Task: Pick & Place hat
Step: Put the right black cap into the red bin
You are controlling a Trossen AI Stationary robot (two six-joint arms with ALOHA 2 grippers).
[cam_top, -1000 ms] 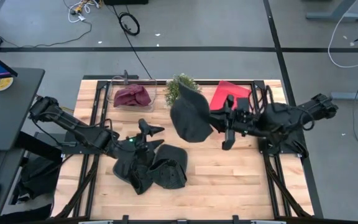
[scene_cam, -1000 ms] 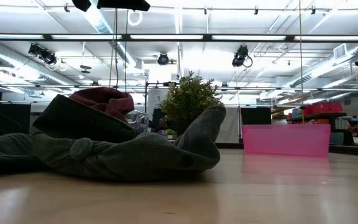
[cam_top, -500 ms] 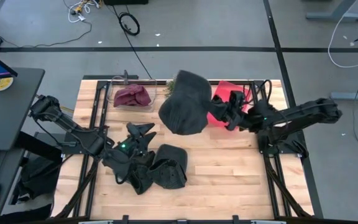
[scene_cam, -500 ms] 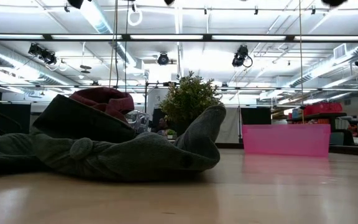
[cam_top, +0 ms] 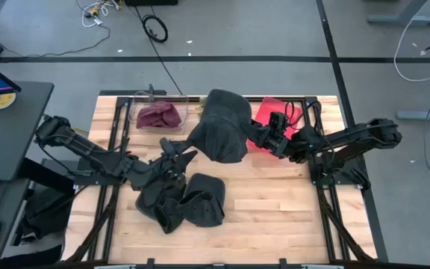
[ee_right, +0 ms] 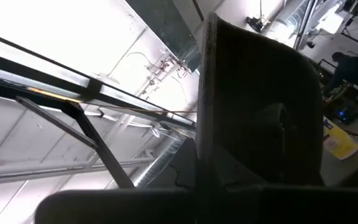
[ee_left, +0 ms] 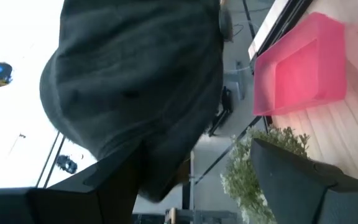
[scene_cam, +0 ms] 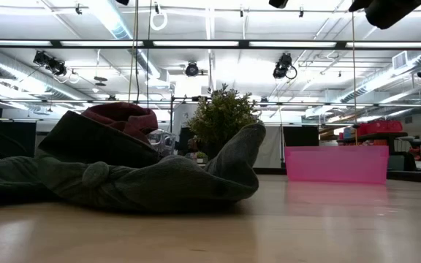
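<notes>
right fingers (cam_top: 254, 140) pinching dark hat (cam_top: 219, 127), lifted clear for pink bin (cam_top: 275, 113) at 3 o'clock | left fingers (cam_top: 176, 153) spread over hat pile (cam_top: 181, 202) on counter (cam_top: 275, 217)

From above I see the light wooden slatted tabletop (cam_top: 260, 217) standing on a grey concrete floor (cam_top: 222, 37) crossed by dark tape lines, with loose black and white cables (cam_top: 154, 28). Across the room, I see long fluorescent ceiling lights (scene_cam: 210, 44) glowing beneath exposed silver ducts (scene_cam: 115, 18).
</notes>
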